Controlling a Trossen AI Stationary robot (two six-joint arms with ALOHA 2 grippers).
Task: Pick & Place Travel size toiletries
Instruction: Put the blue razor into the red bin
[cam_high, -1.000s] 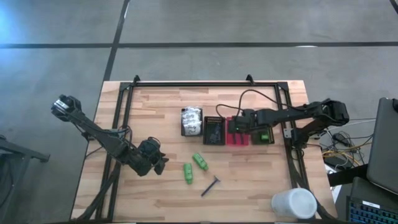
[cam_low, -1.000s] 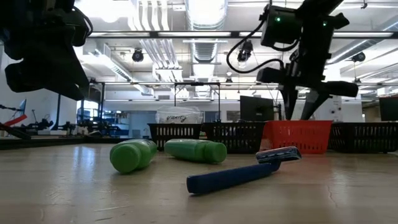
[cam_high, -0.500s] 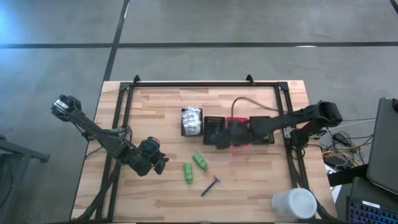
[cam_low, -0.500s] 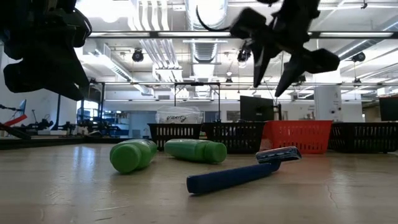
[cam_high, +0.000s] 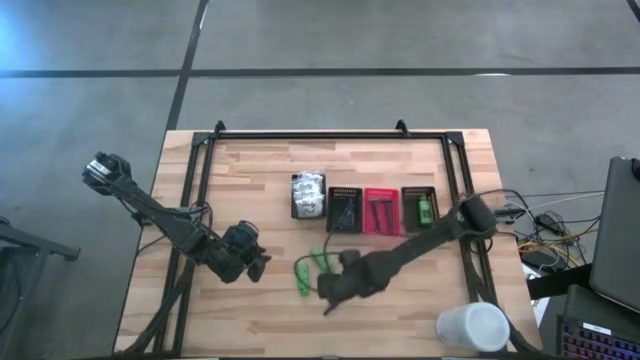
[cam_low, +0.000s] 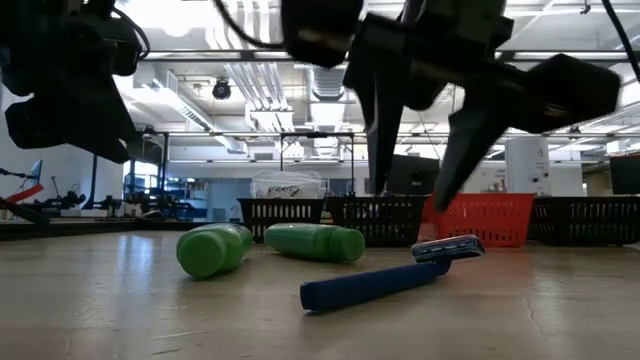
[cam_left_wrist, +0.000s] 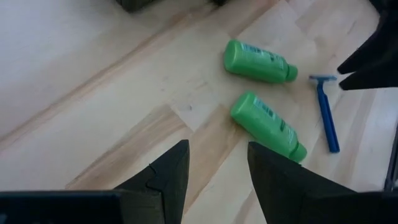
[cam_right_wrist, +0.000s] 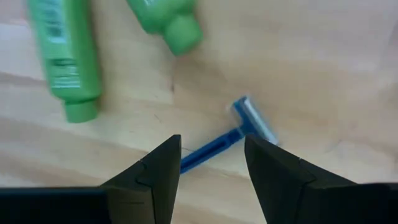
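Two bright green bottles (cam_high: 300, 278) (cam_high: 320, 260) and a blue long-handled razor (cam_low: 385, 278) lie flat on the wooden table near its middle. My right gripper (cam_right_wrist: 211, 146) is open and empty, hovering just above the razor (cam_right_wrist: 242, 130), next to the bottles (cam_right_wrist: 62, 56). In the low view its fingers (cam_low: 465, 140) hang above the razor's head. My left gripper (cam_left_wrist: 214, 149) is open and empty, waiting above the table left of the bottles (cam_left_wrist: 268, 124). It also shows in the high view (cam_high: 245, 262).
A row of small mesh bins stands at the back. One bin (cam_high: 308, 195) holds white packets. Beside it stand a black bin (cam_high: 343, 208), a red bin (cam_high: 380, 210) and a black bin (cam_high: 420, 208) holding a green bottle. A large white cup (cam_high: 472, 327) stands at the near right corner.
My right gripper has swung from above the bins at the back right toward the table's near edge and left. It is now above the razor, still open. The bottles and razor have not moved.
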